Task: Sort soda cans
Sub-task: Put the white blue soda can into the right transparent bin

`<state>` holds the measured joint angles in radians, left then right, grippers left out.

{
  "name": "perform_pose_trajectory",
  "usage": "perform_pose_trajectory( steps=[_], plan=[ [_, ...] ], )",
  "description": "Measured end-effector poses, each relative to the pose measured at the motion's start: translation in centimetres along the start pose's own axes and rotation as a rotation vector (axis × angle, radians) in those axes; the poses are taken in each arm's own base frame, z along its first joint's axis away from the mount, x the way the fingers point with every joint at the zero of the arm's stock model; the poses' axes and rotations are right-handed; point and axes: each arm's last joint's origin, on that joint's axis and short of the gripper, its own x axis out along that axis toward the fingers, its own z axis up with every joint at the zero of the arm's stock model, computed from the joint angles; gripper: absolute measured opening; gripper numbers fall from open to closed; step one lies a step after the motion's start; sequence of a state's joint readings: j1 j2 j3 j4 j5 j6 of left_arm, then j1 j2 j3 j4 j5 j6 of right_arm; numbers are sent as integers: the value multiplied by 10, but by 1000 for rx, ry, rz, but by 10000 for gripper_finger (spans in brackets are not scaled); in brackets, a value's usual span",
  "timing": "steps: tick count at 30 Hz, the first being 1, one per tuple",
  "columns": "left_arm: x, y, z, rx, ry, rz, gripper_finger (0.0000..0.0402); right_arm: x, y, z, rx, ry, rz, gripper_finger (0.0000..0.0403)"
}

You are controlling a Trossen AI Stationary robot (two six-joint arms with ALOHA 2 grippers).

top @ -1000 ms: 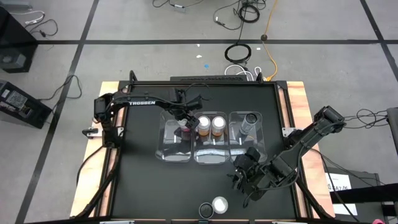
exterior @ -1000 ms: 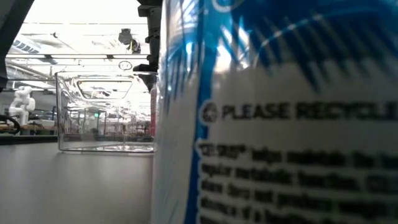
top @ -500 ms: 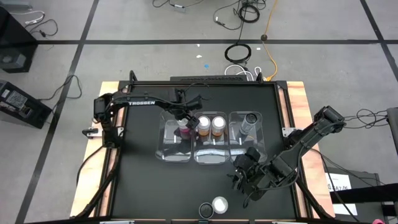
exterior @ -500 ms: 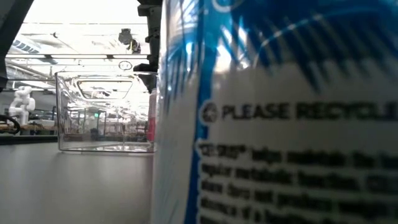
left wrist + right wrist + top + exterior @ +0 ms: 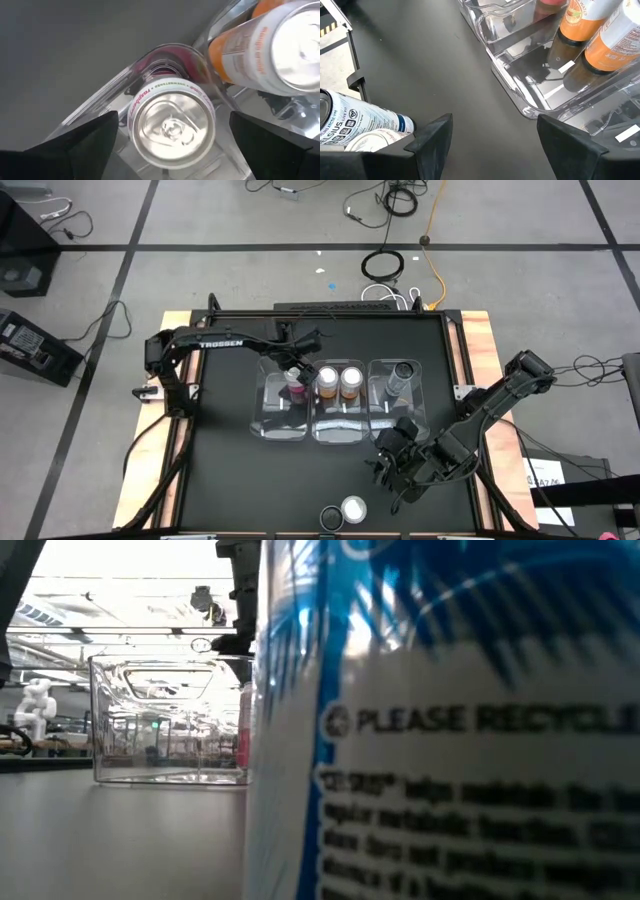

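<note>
A pink-sided can point(image 5: 172, 127) with a silver top stands upright in the left clear bin point(image 5: 272, 415). My left gripper point(image 5: 174, 135) hangs open right above it point(image 5: 294, 376), one finger on either side, apart from the can. Two orange cans point(image 5: 338, 381) stand in the middle bin, and a dark can point(image 5: 402, 375) stands in the right bin. Two more cans point(image 5: 345, 511), one white with blue print point(image 5: 362, 120) and one white with pink print, are at the table's near edge. My right gripper point(image 5: 495, 145) is open above bare table near the bins' near right corner point(image 5: 392, 463).
The three clear bins point(image 5: 520, 85) sit side by side mid-table. One white-and-blue can point(image 5: 450, 720) stands right in front of the low camera and hides most of that view. Bare black tabletop lies to the left and near side of the bins point(image 5: 220, 470).
My left arm has drawn back a little toward the table's left edge. The pink can has come down into the left bin and now stands there, its silver top showing. My right arm has kept still.
</note>
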<state>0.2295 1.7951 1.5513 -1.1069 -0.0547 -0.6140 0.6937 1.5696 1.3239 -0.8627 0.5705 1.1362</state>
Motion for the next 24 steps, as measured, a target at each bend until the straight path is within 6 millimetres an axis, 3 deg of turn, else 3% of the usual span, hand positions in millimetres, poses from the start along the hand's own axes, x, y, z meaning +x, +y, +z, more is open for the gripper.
perform_pose_trajectory(
  steps=[8, 12, 17, 24],
  plan=[
    [-39, 6, -6, -5, -82, -57, 389, 0, 0, 0, 2, 0, 0, 281],
    [-64, 8, -21, 28, -99, -102, 389, 0, 0, 0, 3, 0, 0, 281],
    [-102, 7, -57, 102, -125, -154, 389, 0, 0, 0, -22, -1, -1, 281],
    [-147, -8, -122, 204, -226, -246, 389, 0, 2, 1, -26, -10, 17, 281]
  ],
)
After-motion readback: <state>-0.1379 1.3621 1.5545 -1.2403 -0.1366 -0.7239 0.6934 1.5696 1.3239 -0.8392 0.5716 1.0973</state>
